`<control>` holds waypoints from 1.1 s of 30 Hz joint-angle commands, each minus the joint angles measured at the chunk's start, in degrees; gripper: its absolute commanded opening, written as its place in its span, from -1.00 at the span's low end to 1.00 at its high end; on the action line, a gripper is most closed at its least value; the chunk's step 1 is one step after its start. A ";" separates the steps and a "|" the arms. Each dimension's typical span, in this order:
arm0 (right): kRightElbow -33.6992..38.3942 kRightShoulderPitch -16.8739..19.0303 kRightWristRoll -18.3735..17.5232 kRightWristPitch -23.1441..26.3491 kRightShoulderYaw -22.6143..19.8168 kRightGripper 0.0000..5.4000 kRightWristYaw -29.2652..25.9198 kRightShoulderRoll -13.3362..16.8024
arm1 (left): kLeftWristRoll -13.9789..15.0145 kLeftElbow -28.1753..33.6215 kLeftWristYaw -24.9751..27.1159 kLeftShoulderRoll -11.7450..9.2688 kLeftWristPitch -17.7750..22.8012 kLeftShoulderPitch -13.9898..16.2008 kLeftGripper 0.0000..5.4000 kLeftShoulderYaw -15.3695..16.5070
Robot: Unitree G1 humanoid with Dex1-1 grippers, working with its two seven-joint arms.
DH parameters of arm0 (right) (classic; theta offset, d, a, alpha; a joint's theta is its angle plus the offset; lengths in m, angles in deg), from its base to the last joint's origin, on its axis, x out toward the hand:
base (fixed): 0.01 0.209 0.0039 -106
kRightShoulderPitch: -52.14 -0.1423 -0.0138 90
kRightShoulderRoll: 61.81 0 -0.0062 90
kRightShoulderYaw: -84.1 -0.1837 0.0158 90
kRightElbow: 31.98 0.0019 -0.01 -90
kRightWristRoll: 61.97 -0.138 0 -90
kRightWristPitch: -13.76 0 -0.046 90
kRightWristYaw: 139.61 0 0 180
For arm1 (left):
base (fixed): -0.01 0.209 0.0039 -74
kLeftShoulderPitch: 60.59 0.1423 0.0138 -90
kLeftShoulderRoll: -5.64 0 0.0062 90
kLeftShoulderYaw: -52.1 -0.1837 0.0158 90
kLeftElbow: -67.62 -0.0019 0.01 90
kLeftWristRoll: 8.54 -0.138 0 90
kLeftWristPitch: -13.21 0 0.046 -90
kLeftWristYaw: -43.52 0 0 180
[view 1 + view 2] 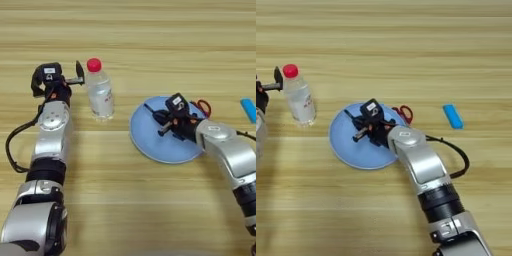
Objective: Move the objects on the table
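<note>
From the left eye view I have my left gripper (80, 75) up beside the bottle (100, 92), its black fingers spread and reaching toward the neck just under the red cap; they look close to the plastic but I can't confirm contact, so I call it open and not yet holding. The bottle stands upright, clear and ribbed-looking, immediately to the right of that gripper, so its long axis is vertical and a sideways close would take it. My right gripper (165, 122) sits over the plate (150, 145), a smooth round light-blue disc, with the thin pair of metal tweezers (150, 108) lying slantwise on the plate just at the fingers; I cannot tell whether they are pinching it. The red scissors (202, 106) peek out behind the wrist at the plate's far rim, and the blue block (248, 110) lies well apart to the right. In the right eye view the block shows whole, a small glossy slab angled on the table (406, 50), nearer my right arm than my left. The wood is matte with horizontal plank grain.
</note>
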 commanded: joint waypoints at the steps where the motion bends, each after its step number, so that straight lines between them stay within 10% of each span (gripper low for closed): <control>1: 2.25 -1.91 -1.24 0.64 -3.50 -0.89 1.16 1.69 | -0.66 0.53 -0.03 -0.40 0.93 0.09 1.00 -0.11; 17: -6.34 0.04 -1.34 -9.21 -16.10 -0.89 7.24 8.17 | -0.40 0.30 0.39 -0.90 0.81 0.13 1.00 0.21; 33: -16.45 0.76 0.47 -13.36 -15.93 -0.89 9.91 9.42 | -0.28 -0.19 0.78 -1.33 0.56 0.06 1.00 0.52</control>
